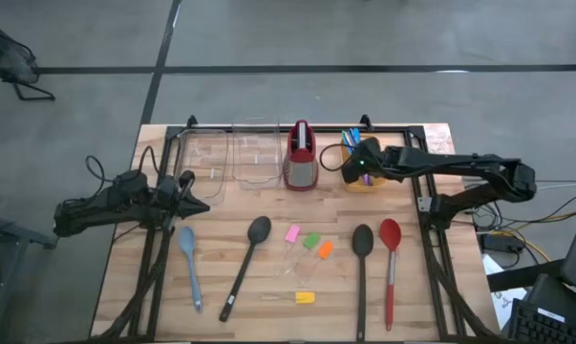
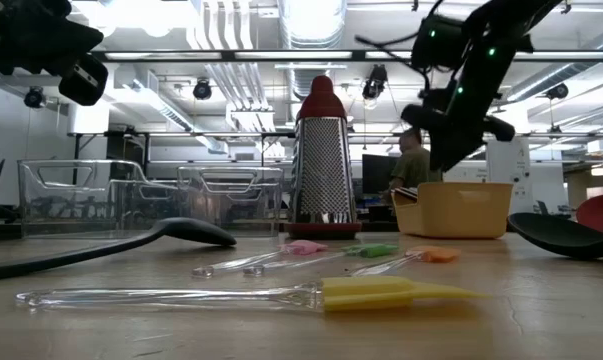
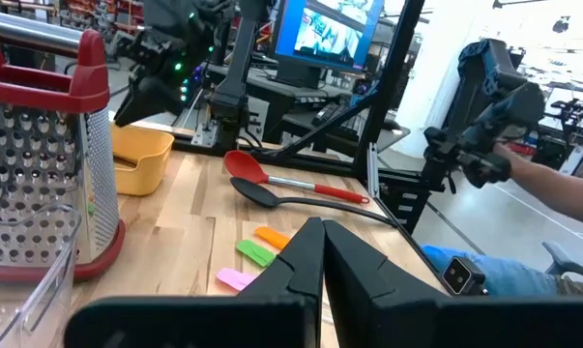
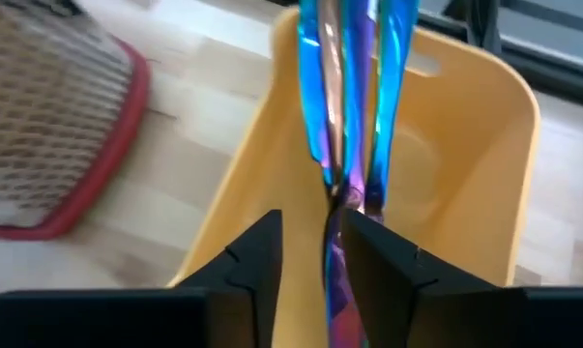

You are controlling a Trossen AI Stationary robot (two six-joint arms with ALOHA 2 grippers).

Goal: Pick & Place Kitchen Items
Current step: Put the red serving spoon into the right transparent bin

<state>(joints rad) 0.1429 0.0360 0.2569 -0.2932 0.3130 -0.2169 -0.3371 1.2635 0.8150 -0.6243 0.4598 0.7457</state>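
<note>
The right gripper [image 1: 356, 168] hangs over the orange bin [image 1: 372, 178] at the far edge of the tabletop, toward its right corner, just beside the red-and-grey grater [image 1: 301, 156]. Its fingers are still apart and empty near a bundle of iridescent cutlery [image 4: 347, 116], the blue-and-purple handles leaning in the bin beyond the jaws, with the bin's open mouth right underneath. Whether the lower ends touch the bin floor I can't tell.

From where I stand, the job here is moving that cutlery cleanly at the bin. The gap between the jaws looks narrow and the pieces are slick, so I'd say the arm should keep the wrist upright and move straight and slow; any tilt and the pieces may fan out or slip. It also wants to stay clear of the bin's near wall, since the bin looks light enough to be dragged or tipped.

The left gripper [image 1: 194, 195] waits clenched and empty near the left edge, by the clear bins [image 1: 228, 155].

The rest lies across the middle and near side of the tabletop: the grey-blue spoon [image 1: 188, 260] toward the left, two black spoons [image 1: 245, 263] [image 1: 362, 268], the red spoon [image 1: 390, 263] toward the right, and the pink [image 1: 291, 233], green [image 1: 311, 241], orange [image 1: 325, 249] and yellow [image 1: 306, 297] pieces between them.
</note>
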